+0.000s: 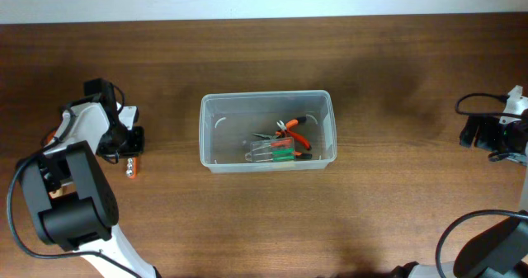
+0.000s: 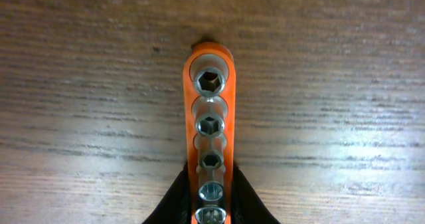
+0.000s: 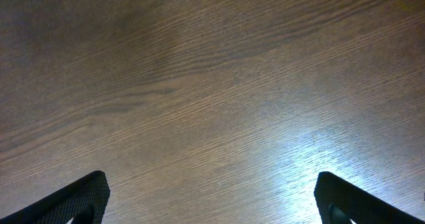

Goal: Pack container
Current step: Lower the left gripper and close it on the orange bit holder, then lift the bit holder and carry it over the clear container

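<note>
- The left end effector (image 2: pixel 210 171) is closed on an orange socket rail (image 2: pixel 210 104). Its two black fingers (image 2: pixel 174 201) press against the rail's near end from either side.
- The rail lies flat on the worktop (image 1: pixel 371 212) and runs straight away from the fingers. A row of hex sockets (image 2: pixel 210 125) sits along it.
- The right end effector (image 3: pixel 209 177) is open, its fingers (image 3: pixel 80 197) wide apart over bare wood and holding nothing.
- From overhead, the left end effector (image 1: pixel 128 146) is at the worktop's left side and the right one (image 1: pixel 495 136) is at the far right edge. Both are well apart from the container (image 1: pixel 223 121).
- The container stands upright mid-worktop, between the two arms.
- Inside it, toward its right end, lie orange-handled pliers (image 1: pixel 295 130) and green-handled tools (image 1: pixel 281 153).
</note>
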Tool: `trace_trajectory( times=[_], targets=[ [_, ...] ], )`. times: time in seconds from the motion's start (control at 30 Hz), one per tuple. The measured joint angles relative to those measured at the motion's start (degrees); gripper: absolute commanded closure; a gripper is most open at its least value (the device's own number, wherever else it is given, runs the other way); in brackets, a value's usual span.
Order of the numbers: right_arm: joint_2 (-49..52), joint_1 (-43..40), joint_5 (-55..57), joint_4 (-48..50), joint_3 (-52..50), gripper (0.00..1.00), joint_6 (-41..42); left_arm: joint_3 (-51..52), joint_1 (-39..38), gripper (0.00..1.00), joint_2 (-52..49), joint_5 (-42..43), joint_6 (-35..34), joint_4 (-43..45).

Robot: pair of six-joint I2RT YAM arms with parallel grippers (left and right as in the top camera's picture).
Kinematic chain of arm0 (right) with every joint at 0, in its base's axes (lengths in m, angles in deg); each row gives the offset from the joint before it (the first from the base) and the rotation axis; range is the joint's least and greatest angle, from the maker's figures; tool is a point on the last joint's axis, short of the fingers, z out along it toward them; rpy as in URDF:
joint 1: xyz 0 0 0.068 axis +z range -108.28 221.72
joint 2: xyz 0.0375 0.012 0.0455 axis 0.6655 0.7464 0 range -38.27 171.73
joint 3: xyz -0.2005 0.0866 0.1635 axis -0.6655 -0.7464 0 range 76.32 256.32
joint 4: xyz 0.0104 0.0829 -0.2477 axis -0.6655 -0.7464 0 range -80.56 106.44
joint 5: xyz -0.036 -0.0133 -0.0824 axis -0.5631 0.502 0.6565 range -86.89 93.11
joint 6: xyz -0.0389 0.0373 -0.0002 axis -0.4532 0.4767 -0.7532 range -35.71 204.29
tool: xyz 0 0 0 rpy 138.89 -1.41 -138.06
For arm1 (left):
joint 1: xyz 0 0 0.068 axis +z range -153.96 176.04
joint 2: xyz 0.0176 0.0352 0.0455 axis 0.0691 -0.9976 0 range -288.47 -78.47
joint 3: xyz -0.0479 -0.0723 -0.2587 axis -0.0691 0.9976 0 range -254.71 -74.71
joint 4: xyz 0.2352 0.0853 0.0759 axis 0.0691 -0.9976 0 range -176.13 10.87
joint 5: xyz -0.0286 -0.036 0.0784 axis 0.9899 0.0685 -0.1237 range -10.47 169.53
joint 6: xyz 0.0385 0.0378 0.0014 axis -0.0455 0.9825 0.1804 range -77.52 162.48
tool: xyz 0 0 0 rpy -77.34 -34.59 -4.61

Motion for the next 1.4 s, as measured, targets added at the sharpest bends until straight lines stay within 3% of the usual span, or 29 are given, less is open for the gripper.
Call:
trace_trajectory(
  times=[0.3,0.7,1.0,1.4],
  targets=[
    [0.00,0.00,0.00,0.02,0.00,0.01,0.00,-8.63,0.00,0.93,-2.29,4.66,-0.20,-2.82],
    [0.00,0.00,-0.02,0.00,0.00,0.01,0.00,-32.28,-3.72,0.94,-2.32,10.99,1.77,-17.51],
    [0.00,0.00,0.00,0.00,0.00,0.01,0.04,-44.54,-17.68,0.94,-2.27,13.92,6.19,-23.71],
    [0.00,0.00,0.00,0.02,0.00,0.01,0.02,-45.86,-40.65,0.94,-2.19,15.19,12.20,-24.13]
  ],
)
